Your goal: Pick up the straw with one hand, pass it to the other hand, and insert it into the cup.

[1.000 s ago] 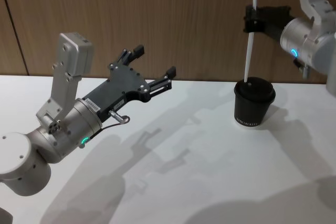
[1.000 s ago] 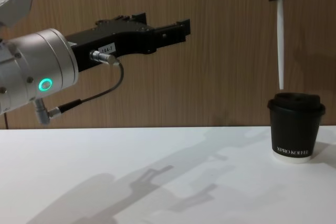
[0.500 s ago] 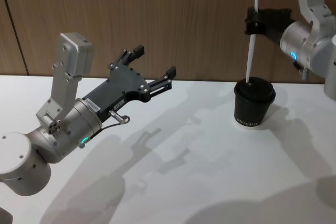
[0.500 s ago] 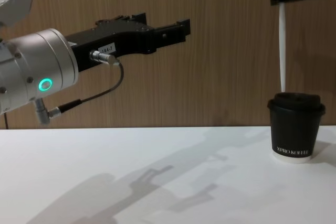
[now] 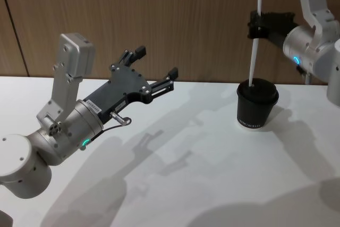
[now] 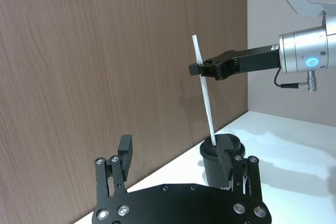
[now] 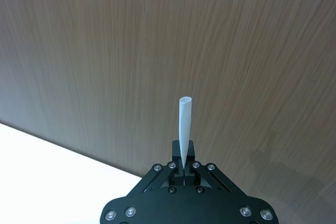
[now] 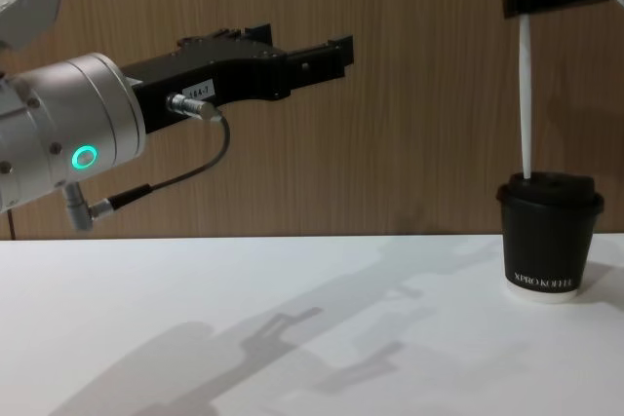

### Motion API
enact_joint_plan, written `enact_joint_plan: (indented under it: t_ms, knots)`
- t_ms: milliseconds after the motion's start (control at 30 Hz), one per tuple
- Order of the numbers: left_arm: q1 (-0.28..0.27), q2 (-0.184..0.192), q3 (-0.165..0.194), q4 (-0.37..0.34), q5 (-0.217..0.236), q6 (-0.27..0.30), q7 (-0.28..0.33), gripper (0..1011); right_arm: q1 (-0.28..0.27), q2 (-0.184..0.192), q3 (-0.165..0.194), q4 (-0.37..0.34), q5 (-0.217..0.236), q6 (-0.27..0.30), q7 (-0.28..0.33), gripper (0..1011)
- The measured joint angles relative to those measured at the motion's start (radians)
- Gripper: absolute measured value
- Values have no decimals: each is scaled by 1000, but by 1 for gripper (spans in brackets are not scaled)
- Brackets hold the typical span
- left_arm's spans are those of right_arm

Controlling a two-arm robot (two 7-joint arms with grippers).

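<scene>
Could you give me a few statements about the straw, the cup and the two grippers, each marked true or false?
1. The right gripper is shut on the straw. True.
2. The straw lies flat on the table. False: it hangs nearly upright, its lower end at the lid of the cup.
3. The left gripper is open and holds nothing. True.
4. The cup lies tipped on its side. False: it stands upright on the table.
</scene>
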Motion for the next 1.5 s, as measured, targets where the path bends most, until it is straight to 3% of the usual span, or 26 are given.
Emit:
enact_joint_plan:
  t_ms: [1500]
  knots:
    - [0,0,0,0,0,0,0,1000,-13,-15,22,-10,-40,-25,16,6]
